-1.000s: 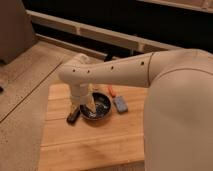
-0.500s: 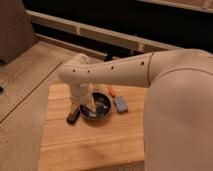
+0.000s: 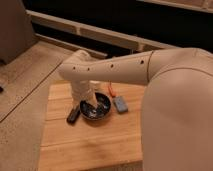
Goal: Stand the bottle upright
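Note:
My gripper (image 3: 88, 101) hangs from the cream arm well above the left side of a dark round bowl (image 3: 100, 111) on the wooden table (image 3: 85, 145). A slim pale cream shape, which looks like the bottle (image 3: 94, 87), shows at the bowl's far rim right beside the gripper. It looks roughly upright. I cannot tell whether the gripper holds it. The arm hides part of the bowl's left rim.
A black oblong bar (image 3: 73, 116) lies just left of the bowl. A grey-blue flat object (image 3: 120, 104) and a small orange item (image 3: 111, 90) lie to the bowl's right. My own arm fills the right side. Speckled floor (image 3: 25, 85) lies to the left.

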`<state>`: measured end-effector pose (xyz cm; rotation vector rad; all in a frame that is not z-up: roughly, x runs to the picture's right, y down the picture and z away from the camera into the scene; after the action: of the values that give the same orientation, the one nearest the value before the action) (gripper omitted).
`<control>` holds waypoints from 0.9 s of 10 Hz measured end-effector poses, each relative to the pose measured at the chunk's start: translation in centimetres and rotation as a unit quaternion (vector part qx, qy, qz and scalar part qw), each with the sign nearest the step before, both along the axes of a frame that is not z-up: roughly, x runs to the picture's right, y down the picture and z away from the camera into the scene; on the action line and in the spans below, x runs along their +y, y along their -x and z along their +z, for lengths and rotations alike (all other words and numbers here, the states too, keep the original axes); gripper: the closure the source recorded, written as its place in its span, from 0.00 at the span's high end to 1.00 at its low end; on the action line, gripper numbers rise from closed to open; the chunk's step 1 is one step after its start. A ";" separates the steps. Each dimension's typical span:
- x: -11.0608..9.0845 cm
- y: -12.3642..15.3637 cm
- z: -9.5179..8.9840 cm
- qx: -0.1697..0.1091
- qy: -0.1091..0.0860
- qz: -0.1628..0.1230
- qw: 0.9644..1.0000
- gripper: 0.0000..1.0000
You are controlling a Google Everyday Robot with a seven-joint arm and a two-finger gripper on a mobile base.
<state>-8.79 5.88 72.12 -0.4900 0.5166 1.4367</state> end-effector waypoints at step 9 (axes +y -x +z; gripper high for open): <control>-16.0 2.9 10.1 -0.086 -0.070 -0.083 0.990 0.65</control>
<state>-11.65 -10.17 82.21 -0.4430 0.3076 1.2474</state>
